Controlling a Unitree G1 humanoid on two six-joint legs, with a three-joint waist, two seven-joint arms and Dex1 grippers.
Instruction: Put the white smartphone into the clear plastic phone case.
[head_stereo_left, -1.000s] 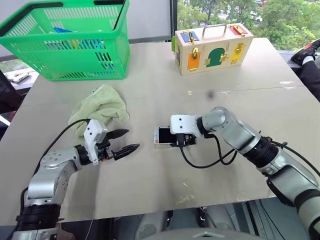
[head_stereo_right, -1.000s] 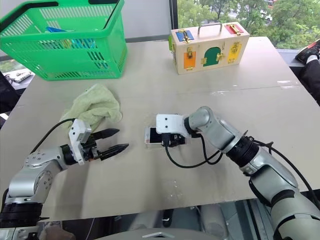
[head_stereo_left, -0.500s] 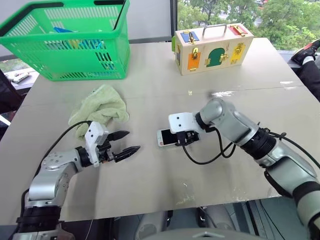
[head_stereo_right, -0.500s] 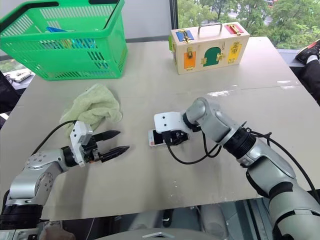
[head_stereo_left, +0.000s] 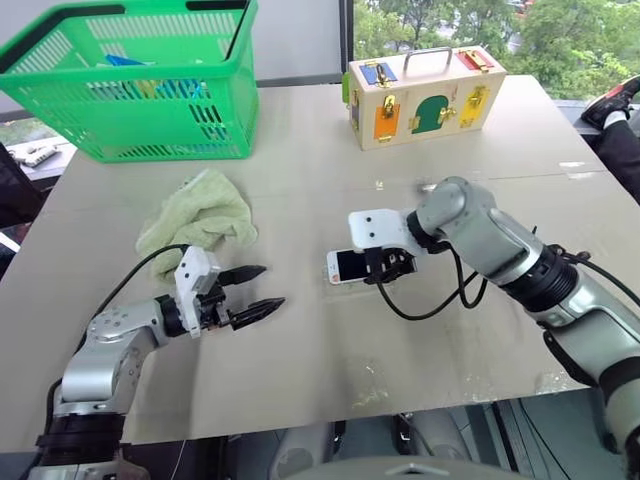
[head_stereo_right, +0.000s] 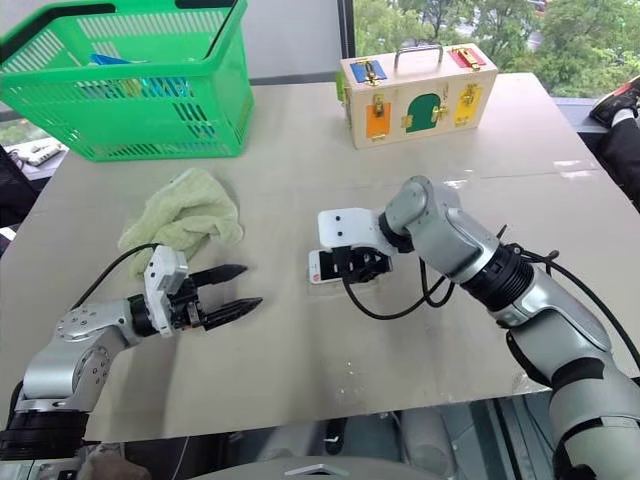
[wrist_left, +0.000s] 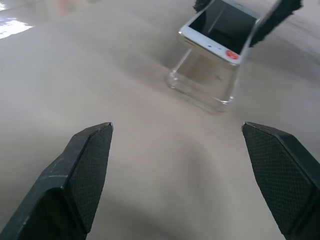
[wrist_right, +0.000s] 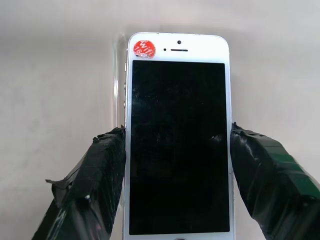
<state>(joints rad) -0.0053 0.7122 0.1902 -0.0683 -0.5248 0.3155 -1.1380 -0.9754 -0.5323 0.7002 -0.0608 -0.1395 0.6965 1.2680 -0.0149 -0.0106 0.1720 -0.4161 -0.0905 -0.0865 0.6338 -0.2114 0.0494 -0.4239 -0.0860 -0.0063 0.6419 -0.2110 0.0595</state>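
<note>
— Right hand (head_stereo_left: 386, 266) is clamped on the white smartphone (wrist_right: 177, 140), one finger on each long edge, screen up. Its free end hangs tilted just above the clear plastic phone case (wrist_left: 205, 82), which lies flat on the counter (head_stereo_left: 470, 150).

— And the risk?

— Nothing pins the case. I'd judge that pressing the phone in at this tilt could skid the light shell across the counter, or seat one corner and leave the rest riding on the rim. The fingers gripping both long edges could also foul the case walls as the phone goes down.

— Could the other arm help?

— Left hand (head_stereo_left: 252, 293) has its fingers spread wide with nothing between them, hovering well to the left of the case, pointing towards it.

— Anything in the way?

— Not really. Pale green cloth (head_stereo_left: 200, 215) sits beyond the left hand, well apart from the case. Green basket (head_stereo_left: 140, 80) and the wooden latch box (head_stereo_left: 425, 95) stand far behind the case. Only the right arm's black cable (head_stereo_left: 425, 305) loops near it.
</note>
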